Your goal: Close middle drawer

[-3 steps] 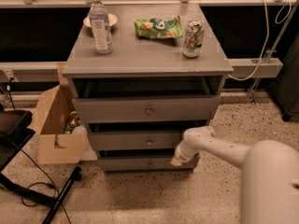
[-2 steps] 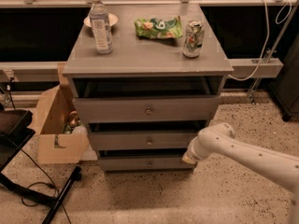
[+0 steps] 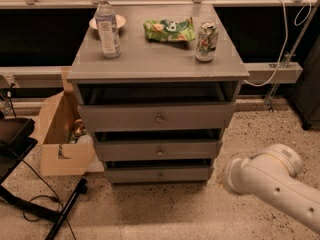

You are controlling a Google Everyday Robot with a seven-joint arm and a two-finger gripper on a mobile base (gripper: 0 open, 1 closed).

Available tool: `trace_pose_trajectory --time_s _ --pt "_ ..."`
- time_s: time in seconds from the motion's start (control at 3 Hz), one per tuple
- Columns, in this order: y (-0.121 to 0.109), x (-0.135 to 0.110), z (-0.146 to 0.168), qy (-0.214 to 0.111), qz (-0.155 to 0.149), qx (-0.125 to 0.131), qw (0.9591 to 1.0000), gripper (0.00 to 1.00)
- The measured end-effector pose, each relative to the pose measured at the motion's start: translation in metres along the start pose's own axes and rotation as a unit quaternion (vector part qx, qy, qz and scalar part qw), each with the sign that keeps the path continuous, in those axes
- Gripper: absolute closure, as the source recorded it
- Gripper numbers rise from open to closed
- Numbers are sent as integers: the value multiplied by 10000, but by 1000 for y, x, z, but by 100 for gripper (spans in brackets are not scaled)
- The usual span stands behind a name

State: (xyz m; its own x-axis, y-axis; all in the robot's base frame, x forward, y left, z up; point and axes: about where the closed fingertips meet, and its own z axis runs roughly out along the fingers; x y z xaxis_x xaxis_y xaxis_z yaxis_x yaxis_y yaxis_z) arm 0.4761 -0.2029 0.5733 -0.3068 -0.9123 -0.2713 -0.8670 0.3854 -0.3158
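Note:
The grey cabinet has three drawers stacked under its top [image 3: 155, 59]. The middle drawer [image 3: 125, 150] has a small brass knob [image 3: 160, 153], and a dark gap shows above its front. The taller top drawer [image 3: 120, 118] stands out further, with a wide dark gap above it. The lowest drawer [image 3: 130, 175] sits below. My gripper [image 3: 231, 176] is at the end of the white arm [image 3: 275, 181], low at the right, just off the cabinet's lower right corner and apart from the drawer fronts.
On the cabinet top stand a water bottle [image 3: 107, 26], a small plate [image 3: 120, 20], a green snack bag [image 3: 169, 30] and a soda can [image 3: 206, 42]. An open cardboard box [image 3: 62, 134] sits left of the cabinet. Black stand legs [image 3: 30, 204] and cables lie at lower left.
My arm has drawn back to the right, away from the right end of the lower drawer fronts where the gripper was. The drawers look unchanged.

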Motion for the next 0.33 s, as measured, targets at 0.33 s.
trace_pose_trajectory --time_s 0.33 --pt "31 -9 -52 108 -118 553 9983 77"
